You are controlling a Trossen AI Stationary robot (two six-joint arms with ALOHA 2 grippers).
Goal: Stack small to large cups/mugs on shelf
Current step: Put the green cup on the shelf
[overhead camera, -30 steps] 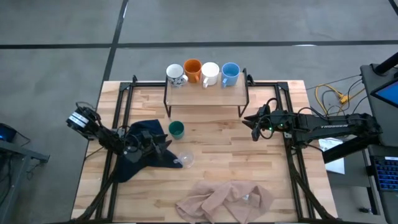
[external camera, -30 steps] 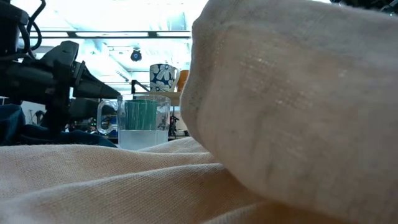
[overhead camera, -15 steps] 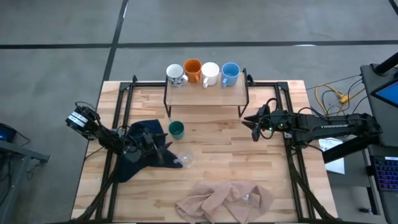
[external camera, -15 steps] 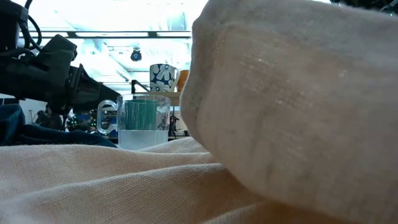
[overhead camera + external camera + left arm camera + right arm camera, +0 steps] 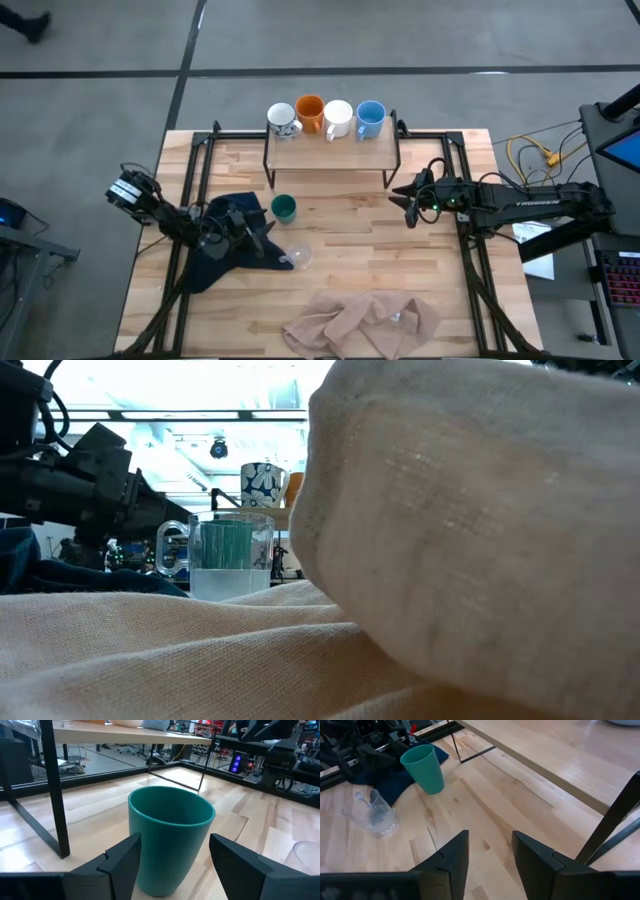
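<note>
A dark green cup (image 5: 284, 208) stands upright on the table in front of the shelf (image 5: 330, 155). My left gripper (image 5: 262, 228) is low over a dark blue cloth (image 5: 222, 250). It is open and points at the green cup (image 5: 170, 840), one finger to each side and just short of it. A clear glass cup (image 5: 298, 256) stands close by. On the shelf's far edge stand a patterned mug (image 5: 283, 120), an orange mug (image 5: 310, 113), a white mug (image 5: 338, 118) and a light blue mug (image 5: 370, 118). My right gripper (image 5: 408, 205) hovers open by the shelf's right front leg.
A crumpled beige cloth (image 5: 360, 320) lies near the table's front edge and fills most of the low view (image 5: 450, 560). Black rails run along both table sides (image 5: 470, 270). Bare wood lies between the green cup and my right gripper (image 5: 485, 805).
My left gripper has rolled about its own pointing line while staying in place beside the green cup. The cups and cloths have kept still.
</note>
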